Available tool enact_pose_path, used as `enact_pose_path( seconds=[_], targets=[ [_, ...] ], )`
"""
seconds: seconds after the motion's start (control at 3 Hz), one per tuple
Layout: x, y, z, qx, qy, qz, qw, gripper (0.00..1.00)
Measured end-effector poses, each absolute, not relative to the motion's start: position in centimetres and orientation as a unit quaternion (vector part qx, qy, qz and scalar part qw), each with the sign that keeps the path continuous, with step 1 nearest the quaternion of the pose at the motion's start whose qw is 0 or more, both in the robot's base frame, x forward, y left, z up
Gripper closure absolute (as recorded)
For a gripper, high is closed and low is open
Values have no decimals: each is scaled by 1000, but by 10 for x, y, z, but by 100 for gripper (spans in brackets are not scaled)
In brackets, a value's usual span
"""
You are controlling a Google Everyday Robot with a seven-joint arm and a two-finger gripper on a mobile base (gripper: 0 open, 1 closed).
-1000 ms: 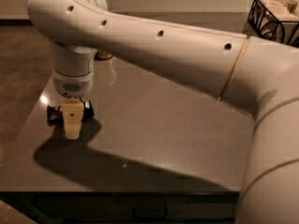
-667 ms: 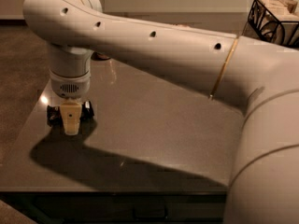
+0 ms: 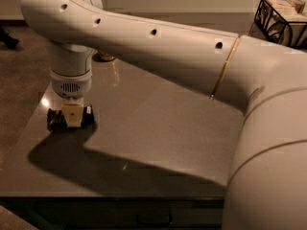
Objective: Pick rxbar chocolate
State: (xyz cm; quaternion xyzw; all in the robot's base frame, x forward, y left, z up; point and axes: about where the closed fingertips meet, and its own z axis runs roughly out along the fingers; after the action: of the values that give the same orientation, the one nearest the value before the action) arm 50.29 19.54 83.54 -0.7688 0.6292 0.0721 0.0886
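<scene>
The rxbar chocolate is a small dark bar lying flat on the grey table, near its left edge. Only its two ends show, one on each side of the gripper. My gripper hangs straight down from the white wrist and sits right over the middle of the bar, at its level. Its pale tip covers the bar's centre. Whether it touches or holds the bar is hidden. My long white arm crosses the view from the right.
A small round gold-brown object stands at the table's back, mostly hidden by my arm. A black wire basket with pale contents is at the back right. The table's front edge is close, and the left edge is just beside the bar.
The gripper's pale tip reached past the bar toward the front before; now it ends level with the bar. The bar has not moved.
</scene>
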Motion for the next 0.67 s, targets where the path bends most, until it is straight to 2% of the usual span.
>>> enact_pose_path(
  seconds=[0.33,0.67],
  targets=[
    [509,183,850,-762,635,83,96,100],
    [528,148,896,-745,647,107,120,100]
  ],
)
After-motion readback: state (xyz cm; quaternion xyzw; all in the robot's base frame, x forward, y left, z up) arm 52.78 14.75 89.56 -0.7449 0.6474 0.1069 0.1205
